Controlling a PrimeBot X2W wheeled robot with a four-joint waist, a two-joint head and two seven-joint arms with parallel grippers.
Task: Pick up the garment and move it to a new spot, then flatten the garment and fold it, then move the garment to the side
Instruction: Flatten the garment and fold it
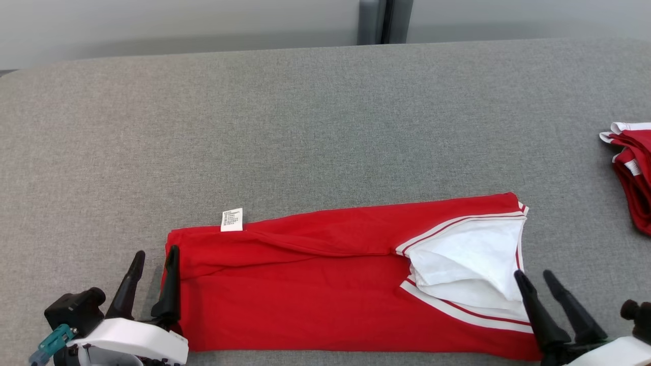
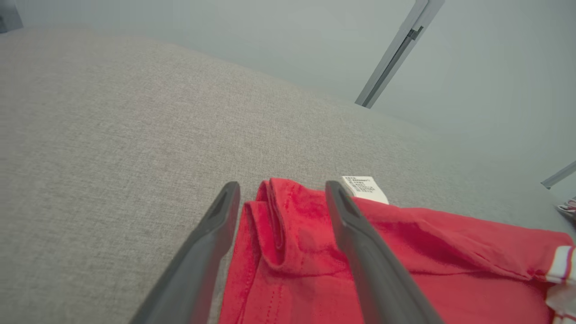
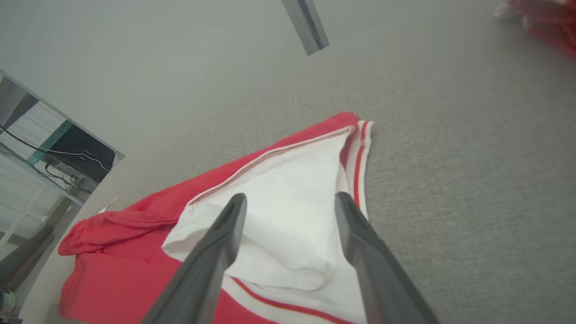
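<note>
Garment: a red garment point(image 1: 305, 274) lies folded into a long strip on the near part of the table, running left to right, with its long edges roughly parallel to the near edge.
Right end of garment: a white panel point(image 1: 473, 264) edged with red and white stripes lies folded open on top of the red cloth, slightly puckered.
Left end of garment: the cloth is doubled over into soft layered folds; a small white care label point(image 1: 231, 219) sticks out from the far edge, flat on the table.
Left gripper: the left gripper point(image 1: 156, 252) is at the near left with its fingers spread apart, released and holding nothing. One finger is over the garment's left edge and the other over bare table just left of it; in the left wrist view the folded corner shows between them.
Right gripper: the right gripper point(image 1: 533, 275) is at the near right, also released, fingers spread. In the right wrist view both are over the white panel.
Table: a grey fabric-covered table point(image 1: 305, 127) reaches to a pale wall on the far side.
Other cloth: a pile of red and white clothing point(image 1: 633, 173) is at the far right edge, well apart from the garment.
</note>
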